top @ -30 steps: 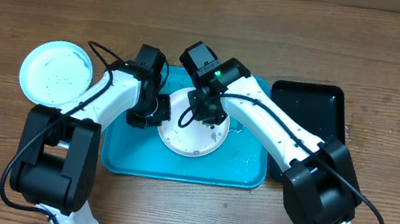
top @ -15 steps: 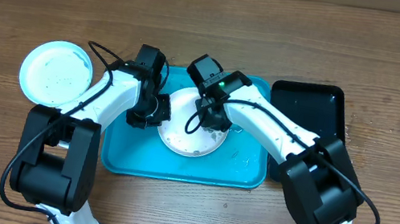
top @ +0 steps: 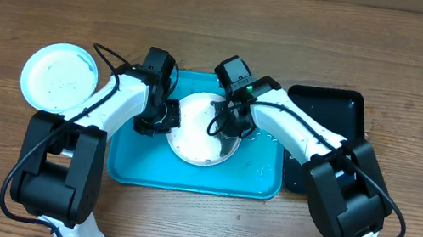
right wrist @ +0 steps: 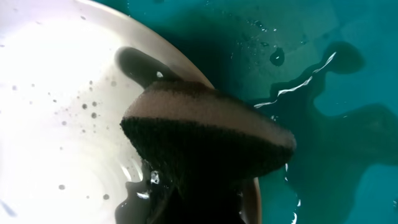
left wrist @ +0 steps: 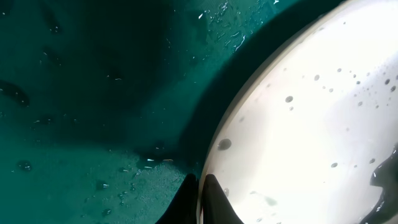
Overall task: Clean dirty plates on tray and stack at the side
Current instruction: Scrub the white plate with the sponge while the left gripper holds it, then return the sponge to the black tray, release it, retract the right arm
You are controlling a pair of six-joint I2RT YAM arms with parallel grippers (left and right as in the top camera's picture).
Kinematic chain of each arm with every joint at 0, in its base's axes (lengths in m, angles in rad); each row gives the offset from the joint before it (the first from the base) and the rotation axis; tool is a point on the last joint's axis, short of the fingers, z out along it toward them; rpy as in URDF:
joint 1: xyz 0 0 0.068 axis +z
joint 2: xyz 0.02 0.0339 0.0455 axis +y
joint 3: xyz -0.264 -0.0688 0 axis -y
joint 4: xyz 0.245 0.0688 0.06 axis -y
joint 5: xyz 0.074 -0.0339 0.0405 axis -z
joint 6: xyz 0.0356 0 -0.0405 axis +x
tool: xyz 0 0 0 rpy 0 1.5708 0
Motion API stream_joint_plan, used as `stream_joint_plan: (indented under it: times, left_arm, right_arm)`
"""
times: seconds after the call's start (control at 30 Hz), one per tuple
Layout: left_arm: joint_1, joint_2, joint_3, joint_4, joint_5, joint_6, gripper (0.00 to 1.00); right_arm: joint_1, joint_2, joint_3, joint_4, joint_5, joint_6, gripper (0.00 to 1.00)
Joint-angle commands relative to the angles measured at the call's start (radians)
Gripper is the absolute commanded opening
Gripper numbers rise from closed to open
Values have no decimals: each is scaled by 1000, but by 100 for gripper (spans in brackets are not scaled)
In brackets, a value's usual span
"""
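Lowered onto the white plate (top: 191, 138) since a second ago, the right gripper (top: 225, 128) now stands at its right edge, closed tight on a sponge (right wrist: 205, 134). The left gripper (top: 165, 118) stays pinched on the plate's left rim. The plate lies in the tray (top: 185, 176). The wrist views show dark specks on the plate, water pooled on the tray, and the sponge's dark face. Overhead alone shows a pale plate (top: 59, 76) left on the table (top: 295, 29) and a black tray (top: 329, 112) right, the right arm crossing its near corner
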Motion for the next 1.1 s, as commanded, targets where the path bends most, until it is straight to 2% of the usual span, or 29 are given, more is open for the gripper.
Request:
stream_joint_plan:
  times: [0.0,0.8,0.9,1.07]
  left_arm:
    - [8,15,-6,2,-32,-14,4]
    - [8,15,-6,-1,-24,-14,4]
    - [8,15,-6,0,-25,-14,4]
    - [8,15,-6,0,-26,-14,4]
  right_arm:
    - [-12,17,-27,10,-140,5,4]
    - [72,74,-22,1,-418,-3,4]
    - [53,74,21,-55,-479,-7,4]
    - [-22,58,162,-242,-518,-98,4]
